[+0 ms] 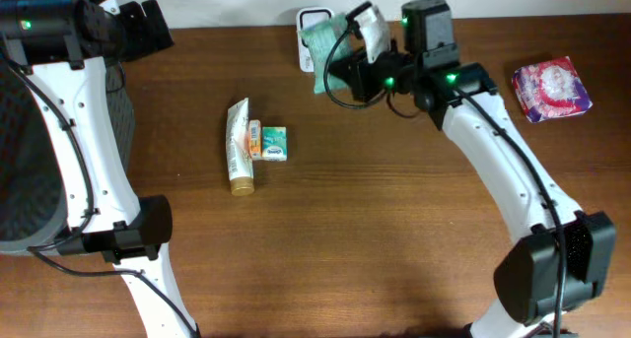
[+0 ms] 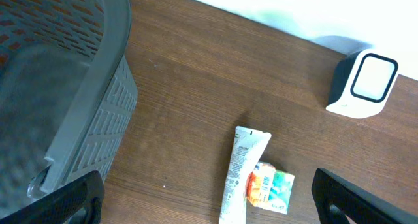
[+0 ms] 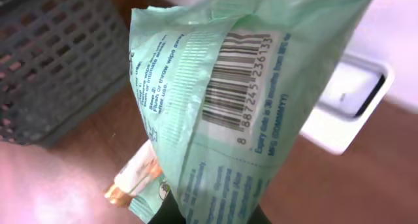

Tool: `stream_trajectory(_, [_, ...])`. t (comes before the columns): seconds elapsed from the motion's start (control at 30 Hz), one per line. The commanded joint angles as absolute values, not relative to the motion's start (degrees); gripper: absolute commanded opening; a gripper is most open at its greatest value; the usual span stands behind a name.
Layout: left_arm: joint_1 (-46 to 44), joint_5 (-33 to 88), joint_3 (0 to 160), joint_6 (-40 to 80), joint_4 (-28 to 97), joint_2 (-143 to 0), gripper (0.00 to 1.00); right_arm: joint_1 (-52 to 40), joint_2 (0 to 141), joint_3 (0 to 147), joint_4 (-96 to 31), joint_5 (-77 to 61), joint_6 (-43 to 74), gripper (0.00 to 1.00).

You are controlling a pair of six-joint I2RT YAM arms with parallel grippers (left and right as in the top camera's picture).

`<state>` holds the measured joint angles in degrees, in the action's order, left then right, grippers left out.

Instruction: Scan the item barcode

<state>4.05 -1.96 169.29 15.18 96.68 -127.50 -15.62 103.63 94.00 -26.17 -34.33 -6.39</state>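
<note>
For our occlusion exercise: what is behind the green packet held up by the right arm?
The white scanner shows partly behind the green packet; the packet covers its other side.

We see bright, even overhead light and soft shadows on the table (image 1: pixel 375 239). In the right wrist view the basket (image 3: pixel 52 61) blurs behind the sharp packet (image 3: pixel 215 119).

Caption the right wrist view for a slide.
Right pincer holds a green packet, barcode toward the camera, white scanner behind it.

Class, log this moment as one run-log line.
right claw: shut on green packet | packet: near scanner, barcode in wrist view | left claw: open, empty
</note>
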Motion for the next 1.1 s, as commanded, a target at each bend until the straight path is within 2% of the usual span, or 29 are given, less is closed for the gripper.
stream_trajectory(0.0, [4.14, -2.39, 169.82, 14.50, 96.71, -126.39, 0.99, -15.40, 103.55, 94.41, -22.33, -33.61, -17.34, 0.04])
stream_trajectory(0.17, [4.14, -2.39, 169.82, 14.50, 96.71, -126.39, 0.99, -15.40, 103.66, 94.41, -19.44, -33.61, -19.51, 0.04])
stream_trajectory(0.4, [4.14, -2.39, 169.82, 14.50, 96.71, -126.39, 0.99, -15.38, 103.66, 94.19, -22.46, -32.95, -17.67, 0.04])
stream_trajectory(0.47, [4.14, -2.39, 169.82, 14.50, 96.71, -126.39, 0.99, -15.40, 104.81, 93.84, -28.12, -24.53, -7.25, 0.04])
stream_trajectory(0.53, [4.14, -2.39, 169.82, 14.50, 96.71, -126.39, 0.99, -15.40, 108.51, 93.76, -38.59, -4.40, 2.00, 0.04])
stream_trajectory(0.7, [4.14, -2.39, 169.82, 14.50, 96.71, -126.39, 0.99, -15.40, 116.75, 93.76, -52.90, 26.04, 2.70, 0.04])
stream_trajectory(0.77, [4.14, -2.39, 169.82, 14.50, 96.71, -126.39, 0.99, -15.42, 120.46, 93.76, -55.86, 32.91, 3.46, 0.04])
stream_trajectory(0.93, [4.14, -2.39, 169.82, 14.50, 96.71, -126.39, 0.99, -16.12, 124.36, 92.99, -55.29, 36.25, 3.92, 0.04])
stream_trajectory(1.0, [4.14, -2.39, 169.82, 14.50, 96.71, -126.39, 0.99, -17.43, 125.91, 92.99, -56.82, 36.25, 3.92, 0.16])
stream_trajectory(1.07, [4.14, -2.39, 169.82, 14.50, 96.71, -126.39, 0.99, -21.34, 125.89, 93.01, -56.60, 36.25, 3.88, 0.43])
